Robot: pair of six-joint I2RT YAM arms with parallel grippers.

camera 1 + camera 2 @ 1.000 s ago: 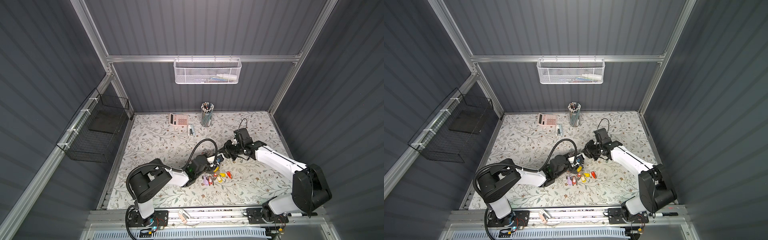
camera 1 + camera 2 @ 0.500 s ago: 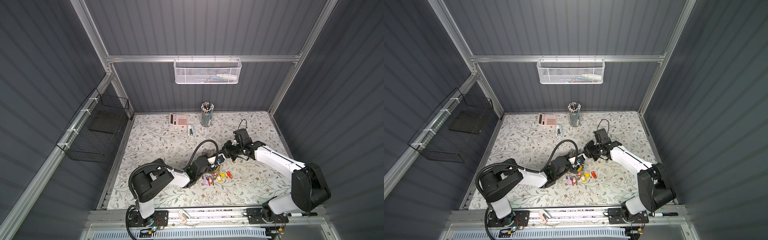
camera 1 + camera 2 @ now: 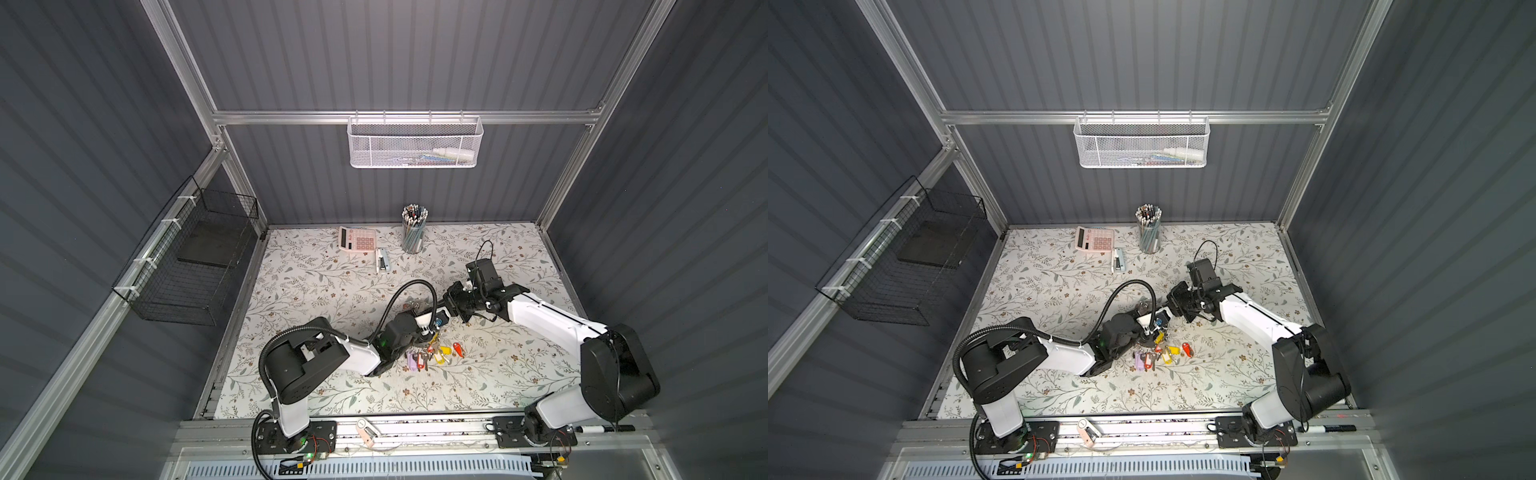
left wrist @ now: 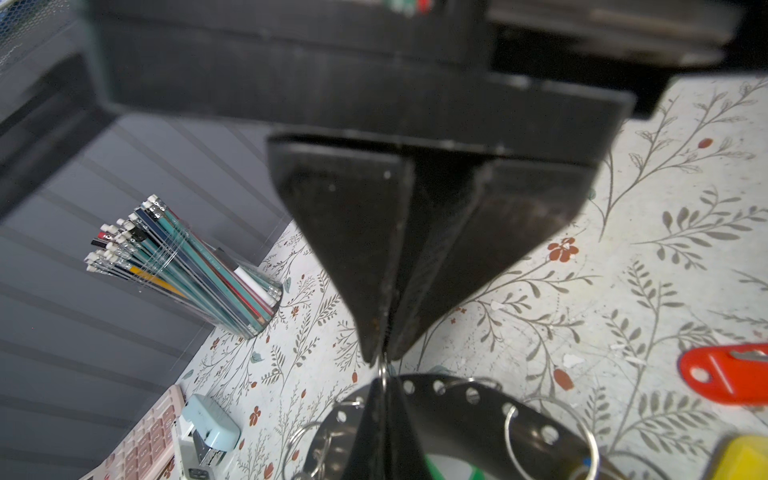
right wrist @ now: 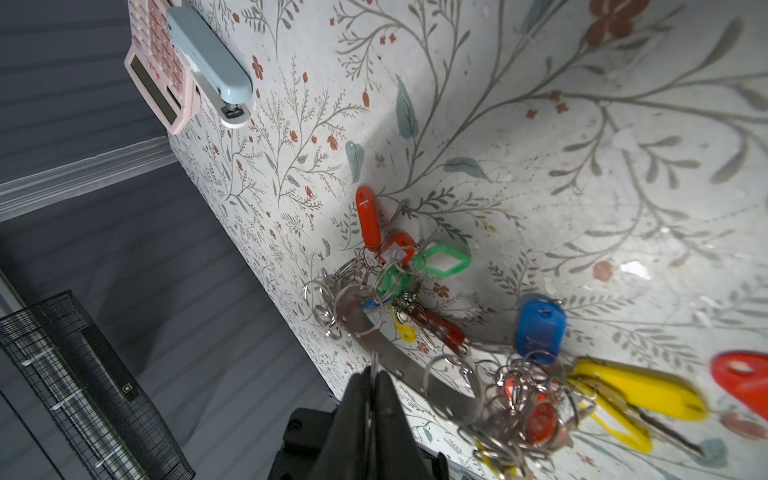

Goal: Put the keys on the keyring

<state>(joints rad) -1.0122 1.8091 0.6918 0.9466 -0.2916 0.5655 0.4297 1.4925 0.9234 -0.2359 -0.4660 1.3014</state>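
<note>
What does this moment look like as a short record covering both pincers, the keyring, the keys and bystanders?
left pincer: shut, tip at the rim of the keyring; what it pinches is hidden
right pincer: shut on a thin split ring beside the keyring
keyring: grey holed band, several small rings already through it
keys: bunched around and beside the keyring; red, yellow, green, blue, lilac tags
bystanders: calculator, stapler, pencil cup, at the back, away from the work

White arm shells (image 3: 552, 320), black joints (image 3: 615, 374), looping black cable (image 3: 417, 281)
</note>
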